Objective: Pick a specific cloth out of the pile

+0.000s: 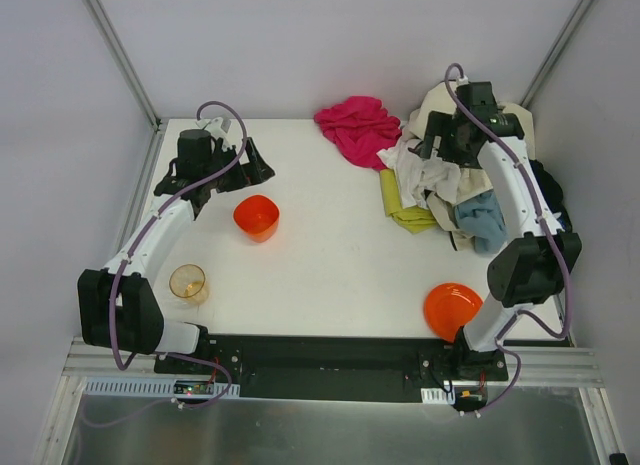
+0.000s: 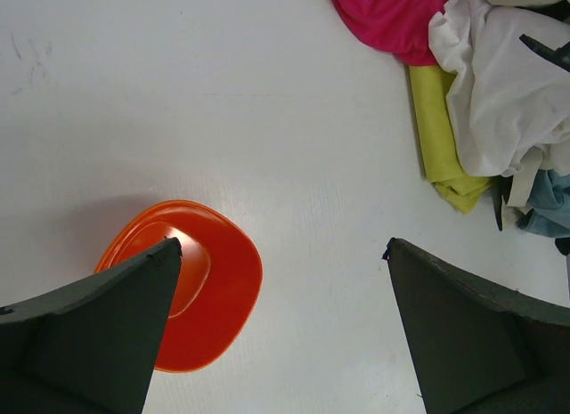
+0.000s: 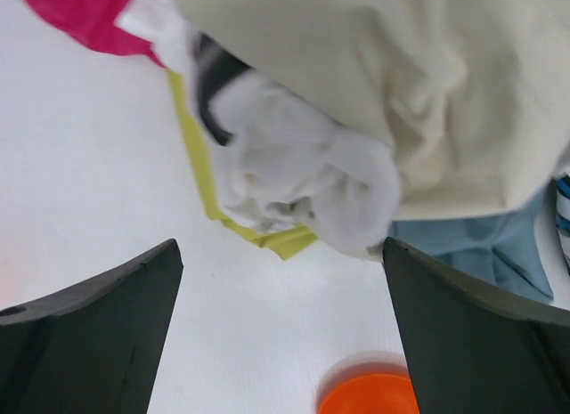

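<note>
The yellow-green cloth (image 1: 402,207) lies flat at the left foot of the pile (image 1: 455,170), mostly covered by a white garment (image 1: 425,177). In the left wrist view it is a strip (image 2: 441,138). In the right wrist view only its edge shows (image 3: 287,240), under the white garment (image 3: 294,178). My right gripper (image 1: 437,145) hovers open and empty over the pile's left side, its fingers apart (image 3: 280,247). My left gripper (image 1: 255,165) is open and empty at the far left, above an orange bowl, well away from the pile (image 2: 282,247).
A magenta cloth (image 1: 355,127) lies left of the pile at the back. Cream (image 3: 401,76) and light blue (image 3: 472,245) garments are in the heap. An orange bowl (image 1: 257,217), a clear amber cup (image 1: 188,283) and an orange plate (image 1: 452,310) stand on the white table (image 1: 330,255).
</note>
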You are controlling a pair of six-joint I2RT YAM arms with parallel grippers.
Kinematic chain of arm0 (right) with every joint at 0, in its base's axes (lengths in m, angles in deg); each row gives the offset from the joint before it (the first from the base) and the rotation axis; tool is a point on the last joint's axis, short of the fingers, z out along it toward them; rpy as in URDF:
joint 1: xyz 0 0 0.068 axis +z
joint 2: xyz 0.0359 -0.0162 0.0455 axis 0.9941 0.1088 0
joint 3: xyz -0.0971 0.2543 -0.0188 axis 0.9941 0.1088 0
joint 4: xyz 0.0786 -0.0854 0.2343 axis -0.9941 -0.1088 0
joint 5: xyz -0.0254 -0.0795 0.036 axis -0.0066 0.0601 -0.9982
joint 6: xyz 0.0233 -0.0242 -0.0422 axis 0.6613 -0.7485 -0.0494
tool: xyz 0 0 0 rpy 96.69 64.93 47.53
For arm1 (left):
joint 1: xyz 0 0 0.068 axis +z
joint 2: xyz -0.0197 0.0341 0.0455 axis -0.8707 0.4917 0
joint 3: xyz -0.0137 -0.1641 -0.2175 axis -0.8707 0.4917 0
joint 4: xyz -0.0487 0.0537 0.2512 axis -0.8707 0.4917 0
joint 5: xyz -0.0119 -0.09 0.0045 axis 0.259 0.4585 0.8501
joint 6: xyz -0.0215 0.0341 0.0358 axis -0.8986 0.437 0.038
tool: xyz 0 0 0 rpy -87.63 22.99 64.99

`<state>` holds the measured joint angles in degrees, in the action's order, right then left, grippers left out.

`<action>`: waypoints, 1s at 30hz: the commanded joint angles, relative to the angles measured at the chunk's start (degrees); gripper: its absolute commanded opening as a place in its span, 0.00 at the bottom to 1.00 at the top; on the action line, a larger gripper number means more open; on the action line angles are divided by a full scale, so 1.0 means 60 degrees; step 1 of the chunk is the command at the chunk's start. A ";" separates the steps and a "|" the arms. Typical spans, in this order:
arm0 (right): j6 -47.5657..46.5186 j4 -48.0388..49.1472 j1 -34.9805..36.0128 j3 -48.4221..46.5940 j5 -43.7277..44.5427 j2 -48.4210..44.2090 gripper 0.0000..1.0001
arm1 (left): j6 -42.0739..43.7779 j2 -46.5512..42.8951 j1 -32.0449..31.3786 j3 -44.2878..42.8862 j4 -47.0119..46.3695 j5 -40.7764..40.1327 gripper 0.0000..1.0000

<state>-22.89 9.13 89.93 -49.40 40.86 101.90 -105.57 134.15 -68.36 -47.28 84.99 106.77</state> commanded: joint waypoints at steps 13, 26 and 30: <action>-0.0696 -0.0623 0.2560 -0.7107 -0.0567 0.5126 0.96 | 0.0808 -0.0339 0.0116 0.0147 -0.0248 0.0119 0.99; 0.0769 0.2001 0.2560 -0.6917 -0.0013 0.7177 0.99 | 0.0706 0.0100 0.0130 0.0060 -0.0204 0.0675 0.99; 0.1356 0.1929 0.2443 -0.6916 0.0602 0.7558 0.97 | 0.0603 0.0159 0.0130 0.0045 -0.0218 0.0866 0.99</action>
<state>-19.74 18.51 105.38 -89.03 39.85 146.24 -101.60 134.74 -68.32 -46.23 85.01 109.46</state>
